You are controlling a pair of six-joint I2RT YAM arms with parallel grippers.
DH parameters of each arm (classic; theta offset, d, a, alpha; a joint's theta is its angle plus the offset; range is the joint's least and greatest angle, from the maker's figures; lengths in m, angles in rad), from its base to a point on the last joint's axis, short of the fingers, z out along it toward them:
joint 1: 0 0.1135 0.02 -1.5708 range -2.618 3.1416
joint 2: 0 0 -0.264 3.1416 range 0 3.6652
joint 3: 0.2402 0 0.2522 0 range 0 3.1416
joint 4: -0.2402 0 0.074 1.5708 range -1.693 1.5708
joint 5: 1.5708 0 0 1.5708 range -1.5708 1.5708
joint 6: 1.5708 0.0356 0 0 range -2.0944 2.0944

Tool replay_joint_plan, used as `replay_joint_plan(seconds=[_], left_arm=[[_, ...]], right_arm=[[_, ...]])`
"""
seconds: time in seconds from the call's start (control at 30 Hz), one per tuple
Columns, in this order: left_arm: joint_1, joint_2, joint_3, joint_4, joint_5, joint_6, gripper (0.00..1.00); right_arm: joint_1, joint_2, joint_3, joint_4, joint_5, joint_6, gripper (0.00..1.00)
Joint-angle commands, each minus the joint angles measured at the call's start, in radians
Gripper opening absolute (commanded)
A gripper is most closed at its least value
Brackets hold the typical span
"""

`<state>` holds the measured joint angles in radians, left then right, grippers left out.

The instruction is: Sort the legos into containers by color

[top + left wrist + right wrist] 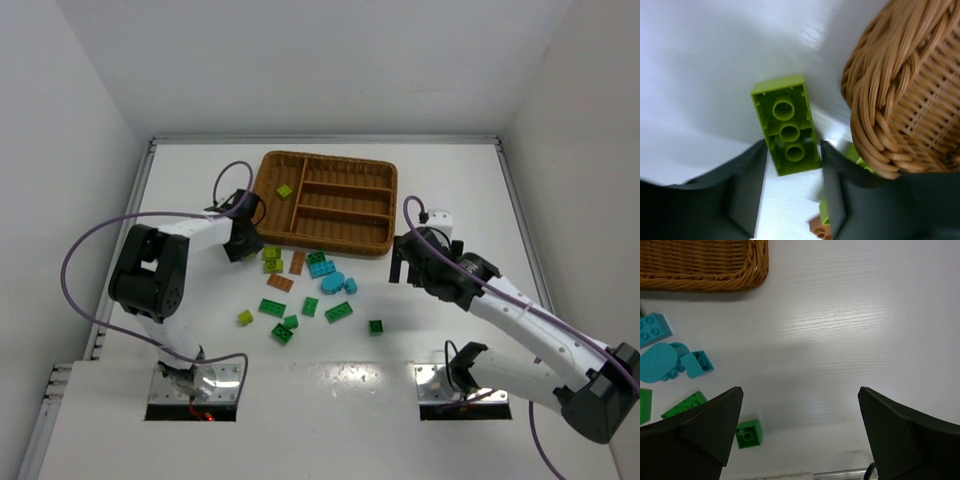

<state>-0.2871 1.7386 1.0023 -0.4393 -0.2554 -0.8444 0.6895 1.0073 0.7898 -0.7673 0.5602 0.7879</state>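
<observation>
Beside the wicker tray corner | my left gripper narrow around end of yellow-green brick, hold unclear | shallow pinch may slip

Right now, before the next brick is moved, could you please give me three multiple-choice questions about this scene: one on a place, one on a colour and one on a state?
1. Where is the lone brick inside the wicker tray?
A. a long narrow section
B. the tall section
C. on the rim

2. What colour is the held brick in the left end effector?
A. cyan
B. brown-orange
C. yellow-green

3. How is the right end effector?
A. open and empty
B. shut on a dark green brick
C. shut on the tray rim

Answers:
1 B, the top view shows it in that section.
2 C, the left wrist view shows its yellow-green underside.
3 A, its fingers stand wide apart with nothing between them.
</observation>
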Motion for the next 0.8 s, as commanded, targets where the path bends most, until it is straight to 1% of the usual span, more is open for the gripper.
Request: replay_joint_plan(seconds=[0.0,0.03,0.13,0.27,0.33,0.37,0.4,0.43,0.5,0.53,0.57,0.6,0.67,0.7,0.77], left_arm=[[0.005,0.006,0.027,0.033,-0.048,0.002,0.48],[0.005,-0.025,0.018,0.022,-0.048,0.002,0.38],[0.005,-0.103,0.03,-0.019,-0.048,0.025,0.26],[0.005,-0.175,0.081,-0.053,-0.021,0.083,0.2],[-0.024,-0.186,0.116,-0.062,-0.021,0.103,0.2],[-0.024,-0.186,0.158,-0.062,0.005,0.12,0.2],[-0.035,-0.168,0.186,-0.062,0.005,0.12,0.2],[-0.044,-0.118,0.215,-0.071,0.014,0.12,0.2],[-0.044,-0.048,0.32,-0.084,0.015,0.13,0.2],[-0.053,-0.01,0.353,-0.084,0.015,0.13,0.22],[-0.053,0.065,0.39,-0.084,0.015,0.13,0.24],[-0.053,0.102,0.468,-0.094,0.028,0.14,0.37],[-0.053,0.165,0.544,-0.127,0.019,0.151,0.62],[-0.053,0.205,0.611,-0.165,0.019,0.151,0.73],[-0.073,0.205,0.644,-0.191,-0.002,0.163,0.79]], right_arm=[[0.002,-0.015,-0.008,0.013,-0.013,-0.004,1.0],[0.002,-0.015,-0.008,0.013,-0.013,-0.004,1.0],[0.002,-0.015,-0.008,0.003,-0.013,-0.004,1.0],[0.002,-0.026,-0.008,0.003,-0.013,-0.004,1.0],[0.002,-0.026,-0.008,0.013,-0.022,0.005,1.0],[0.002,-0.016,-0.008,0.013,-0.022,0.005,1.0],[0.002,-0.016,-0.008,0.013,-0.022,0.005,1.0],[0.002,-0.016,-0.008,0.013,-0.031,0.005,1.0],[0.002,-0.016,-0.008,0.013,-0.031,0.005,1.0],[0.002,-0.016,-0.008,0.013,-0.031,0.005,1.0],[0.002,-0.016,-0.008,0.004,-0.031,0.014,1.0],[0.002,-0.016,0.003,-0.006,-0.031,0.014,1.0],[0.002,-0.025,0.012,-0.016,-0.022,0.014,1.0],[0.002,-0.035,0.012,-0.017,-0.022,0.014,1.0],[0.002,-0.044,0.012,-0.027,-0.022,0.014,1.0]])
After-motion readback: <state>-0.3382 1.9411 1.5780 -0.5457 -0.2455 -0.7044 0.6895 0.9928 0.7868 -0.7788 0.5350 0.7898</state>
